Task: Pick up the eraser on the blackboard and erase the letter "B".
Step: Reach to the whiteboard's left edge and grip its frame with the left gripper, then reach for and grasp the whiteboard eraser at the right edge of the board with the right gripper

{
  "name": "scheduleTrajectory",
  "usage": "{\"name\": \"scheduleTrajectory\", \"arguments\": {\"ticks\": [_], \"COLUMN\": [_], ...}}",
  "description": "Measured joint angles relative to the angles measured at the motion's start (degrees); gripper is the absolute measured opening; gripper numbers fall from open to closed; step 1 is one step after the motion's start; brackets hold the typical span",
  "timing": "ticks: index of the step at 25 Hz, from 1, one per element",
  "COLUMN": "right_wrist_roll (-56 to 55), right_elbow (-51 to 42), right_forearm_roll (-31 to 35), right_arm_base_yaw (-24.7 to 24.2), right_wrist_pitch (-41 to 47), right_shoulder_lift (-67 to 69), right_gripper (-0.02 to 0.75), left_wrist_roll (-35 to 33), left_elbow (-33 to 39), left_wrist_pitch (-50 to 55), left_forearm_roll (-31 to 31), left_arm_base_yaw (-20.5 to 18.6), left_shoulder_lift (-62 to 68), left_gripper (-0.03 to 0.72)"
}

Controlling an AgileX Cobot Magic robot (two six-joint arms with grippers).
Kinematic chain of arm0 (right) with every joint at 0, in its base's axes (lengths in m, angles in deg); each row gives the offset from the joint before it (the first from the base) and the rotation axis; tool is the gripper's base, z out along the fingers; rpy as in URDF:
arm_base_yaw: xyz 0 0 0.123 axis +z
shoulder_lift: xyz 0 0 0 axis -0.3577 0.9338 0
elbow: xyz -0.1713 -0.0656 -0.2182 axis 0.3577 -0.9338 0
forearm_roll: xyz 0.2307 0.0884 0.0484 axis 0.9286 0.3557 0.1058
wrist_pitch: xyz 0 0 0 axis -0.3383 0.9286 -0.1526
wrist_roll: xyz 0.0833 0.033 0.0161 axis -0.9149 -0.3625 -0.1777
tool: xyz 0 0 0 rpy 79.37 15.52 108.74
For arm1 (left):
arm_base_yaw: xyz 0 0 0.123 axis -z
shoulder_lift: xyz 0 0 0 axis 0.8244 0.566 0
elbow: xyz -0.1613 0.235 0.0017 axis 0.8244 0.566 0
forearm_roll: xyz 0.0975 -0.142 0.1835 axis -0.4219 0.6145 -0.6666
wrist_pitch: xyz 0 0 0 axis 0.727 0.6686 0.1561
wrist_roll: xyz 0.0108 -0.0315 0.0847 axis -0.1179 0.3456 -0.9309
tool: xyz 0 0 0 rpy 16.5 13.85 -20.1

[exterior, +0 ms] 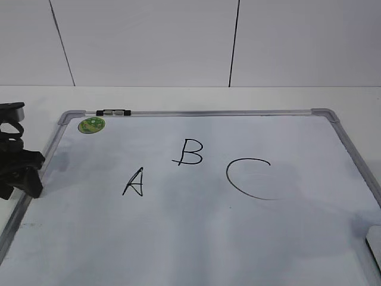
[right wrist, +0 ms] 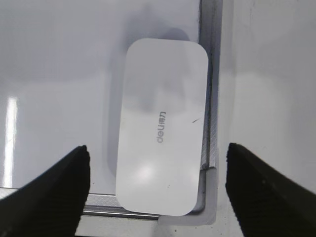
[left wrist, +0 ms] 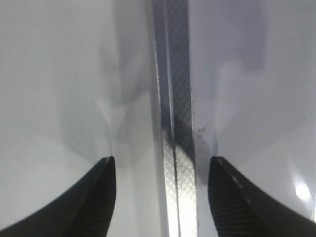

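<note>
The blackboard [exterior: 238, 238] is a white dry-erase board with a silver frame, lying flat. The letter "B" [exterior: 191, 152] is in black marker at its upper middle. The eraser [right wrist: 163, 126] is a white rounded block with grey lettering, lying in the board's near right corner; only a sliver of it [exterior: 375, 244] shows at the exterior view's right edge. My right gripper [right wrist: 157, 158] is open above it, one finger on each side, not touching. My left gripper [left wrist: 162, 165] is open and empty over the board's left frame rail [left wrist: 173, 98]; it shows as a dark shape in the exterior view [exterior: 24, 173].
An "A" [exterior: 134, 183] and a large "C" [exterior: 250, 177] flank the B. A green round sticker [exterior: 91, 124] and a small clip [exterior: 114, 112] sit at the board's top left. A grey corner cap [right wrist: 210, 197] lies beside the eraser. A white wall stands behind.
</note>
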Motion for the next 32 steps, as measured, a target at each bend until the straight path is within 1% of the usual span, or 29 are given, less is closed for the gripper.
{"name": "scheduleTrajectory", "arguments": {"ticks": [5,14,18,20,32], "right_wrist_roll": [0.0,-0.1,-0.1,-0.1,-0.1], "right_elbow": [0.0,0.0,0.0,0.0,0.0], "right_forearm_roll": [0.0,0.0,0.0,0.0,0.0], "right_arm_base_yaw": [0.0,0.0,0.0,0.0,0.0], "right_wrist_pitch": [0.0,0.0,0.1,0.1,0.19], "right_shoulder_lift": [0.0,0.0,0.0,0.0,0.0], "right_gripper": [0.669,0.655,0.65,0.647,0.635], "left_wrist_roll": [0.0,0.0,0.0,0.0,0.0], "left_elbow": [0.0,0.0,0.0,0.0,0.0], "left_wrist_pitch": [0.0,0.0,0.21,0.21,0.42], "left_forearm_roll": [0.0,0.55,0.82,1.15,2.94], "left_arm_base_yaw": [0.0,0.0,0.0,0.0,0.0], "left_shoulder_lift": [0.09,0.09,0.09,0.09,0.09], "left_gripper": [0.429,0.316,0.253,0.235,0.226]}}
